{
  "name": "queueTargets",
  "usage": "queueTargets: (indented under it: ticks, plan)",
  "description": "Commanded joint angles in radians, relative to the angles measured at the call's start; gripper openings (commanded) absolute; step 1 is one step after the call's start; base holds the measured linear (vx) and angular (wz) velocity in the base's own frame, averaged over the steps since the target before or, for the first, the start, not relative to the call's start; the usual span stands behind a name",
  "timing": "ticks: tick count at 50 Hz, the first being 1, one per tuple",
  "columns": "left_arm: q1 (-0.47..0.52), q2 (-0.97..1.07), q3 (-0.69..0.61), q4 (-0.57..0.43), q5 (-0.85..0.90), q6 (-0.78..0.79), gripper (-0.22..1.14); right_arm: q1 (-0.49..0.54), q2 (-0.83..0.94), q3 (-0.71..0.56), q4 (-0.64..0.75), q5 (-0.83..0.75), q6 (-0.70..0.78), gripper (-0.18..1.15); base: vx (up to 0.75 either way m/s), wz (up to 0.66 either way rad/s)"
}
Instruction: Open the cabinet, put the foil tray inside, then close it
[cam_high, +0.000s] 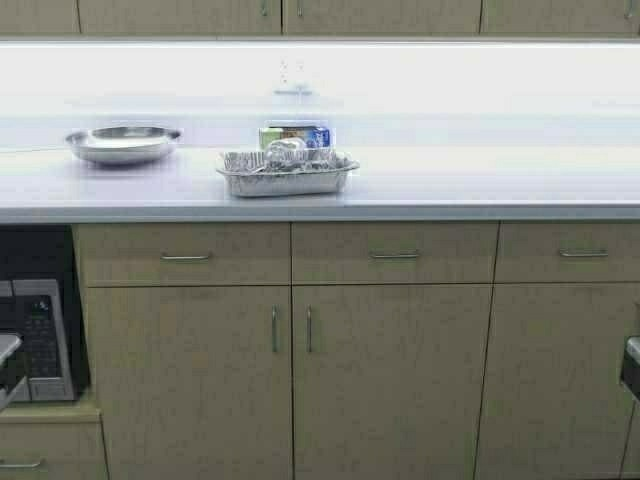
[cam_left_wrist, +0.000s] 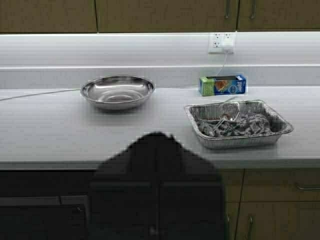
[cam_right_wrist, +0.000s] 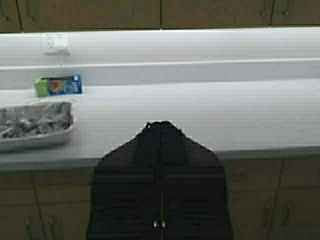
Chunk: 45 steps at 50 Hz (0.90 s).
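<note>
The foil tray (cam_high: 287, 172) sits on the white countertop near its front edge, with crinkled foil and clear plastic inside; it also shows in the left wrist view (cam_left_wrist: 238, 123) and the right wrist view (cam_right_wrist: 35, 124). The cabinet (cam_high: 280, 15) hangs above the counter with both tan doors shut; only its bottom edge and slim handles show. My left gripper (cam_left_wrist: 157, 135) is shut and empty, held low in front of the counter edge, left of the tray. My right gripper (cam_right_wrist: 161, 123) is shut and empty, low in front of the counter, right of the tray.
A round steel bowl (cam_high: 123, 143) stands on the counter left of the tray. A small green-and-blue box (cam_high: 295, 135) stands behind the tray under a wall outlet (cam_left_wrist: 221, 42). Base cabinets with drawers (cam_high: 390, 254) lie below; a microwave (cam_high: 35, 340) sits lower left.
</note>
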Motion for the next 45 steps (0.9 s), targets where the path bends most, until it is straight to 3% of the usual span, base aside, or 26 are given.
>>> queueTargets:
  ticks: [1,6,13,45]
  plan:
    - [-0.008,0.009,0.018,0.006,-0.021,-0.002,-0.03,0.003,0.009,0.005,0.003,-0.003,0.006,0.04,0.03,0.01]
    - [-0.006,0.009,0.018,0.008,-0.032,0.003,0.07,0.003,0.015,0.011,0.003,-0.002,0.006,0.08,0.06,0.02]
    - [-0.008,0.009,0.017,0.008,-0.032,0.006,0.02,0.003,0.020,0.012,0.003,-0.002,0.003,0.05,0.12,0.01]
    - [-0.006,0.040,0.028,0.006,-0.057,0.005,0.02,0.003,0.018,0.012,-0.003,-0.002,0.005,0.06,0.28,0.07]
